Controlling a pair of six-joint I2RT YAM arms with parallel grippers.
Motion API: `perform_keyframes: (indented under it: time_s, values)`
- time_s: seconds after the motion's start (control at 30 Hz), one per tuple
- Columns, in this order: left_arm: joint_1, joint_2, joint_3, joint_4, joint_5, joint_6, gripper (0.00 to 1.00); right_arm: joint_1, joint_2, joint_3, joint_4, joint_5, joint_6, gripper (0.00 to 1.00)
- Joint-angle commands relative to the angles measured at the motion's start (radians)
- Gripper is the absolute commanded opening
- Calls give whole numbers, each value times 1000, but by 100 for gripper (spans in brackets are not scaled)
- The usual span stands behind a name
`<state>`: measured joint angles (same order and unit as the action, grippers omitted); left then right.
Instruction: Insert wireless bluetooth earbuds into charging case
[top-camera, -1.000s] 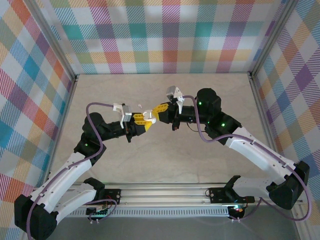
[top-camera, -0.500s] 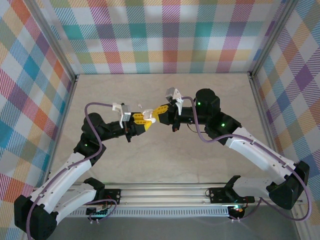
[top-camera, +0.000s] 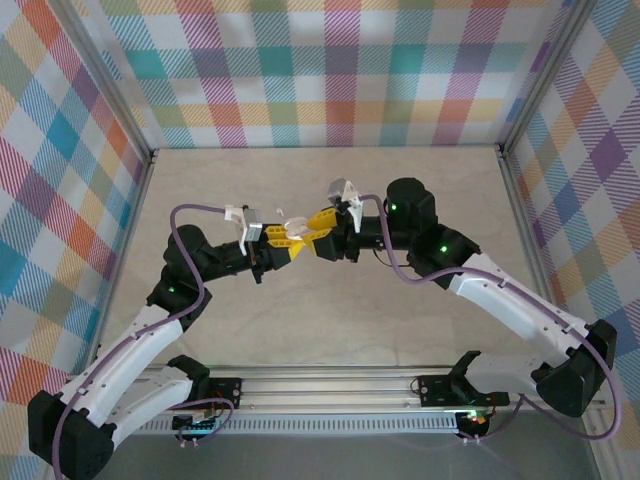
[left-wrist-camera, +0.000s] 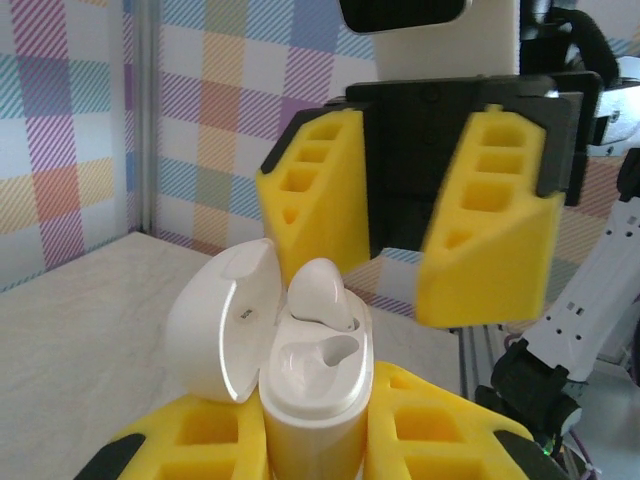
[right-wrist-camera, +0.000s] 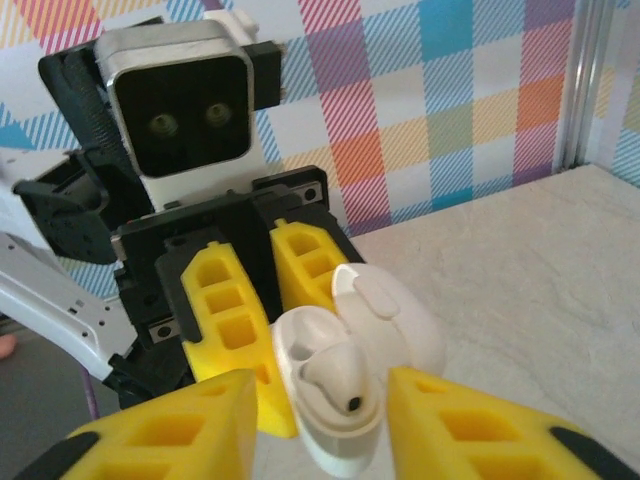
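Left tool (left-wrist-camera: 316, 445) is clamping the open charging case (left-wrist-camera: 312, 395) while right tool (left-wrist-camera: 400, 215), jaws apart, is hovering just by a white earbud (left-wrist-camera: 320, 293) that seems only half-seated in its well; pushing off-axis risks tipping it onto the table (left-wrist-camera: 70, 330) or twisting the case.

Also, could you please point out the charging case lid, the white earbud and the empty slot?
charging case lid (left-wrist-camera: 215, 325), left wrist view, middle of the dome.
white earbud (left-wrist-camera: 318, 292), left wrist view, its rounded body.
empty slot (left-wrist-camera: 325, 352), left wrist view, its hollow.
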<state>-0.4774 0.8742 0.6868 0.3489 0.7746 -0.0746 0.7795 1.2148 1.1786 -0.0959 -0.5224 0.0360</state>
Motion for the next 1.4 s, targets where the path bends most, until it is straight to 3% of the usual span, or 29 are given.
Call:
perform_keyframes:
  time_s: [0.0, 0.37, 0.63, 0.97, 1.23, 1.37]
  values:
    - [-13, -17, 40, -18, 2, 42, 0, 4, 3, 47, -31, 20, -6, 42]
    - [-13, -75, -15, -175, -88, 121, 0, 4, 30, 135, -96, 170, 56, 45]
    - [-13, -102, -56, -196, -125, 138, 0, -1, 122, 231, -216, 327, 108, 49]
    - [-13, -143, -50, -341, -147, 216, 0, -39, 449, 489, -473, 421, 224, 43]
    - [-12, -233, -27, -479, -175, 258, 0, -46, 738, 616, -424, 379, 244, 42]
    - [-12, -280, -32, -530, -187, 250, 0, -46, 963, 807, -480, 376, 249, 40]
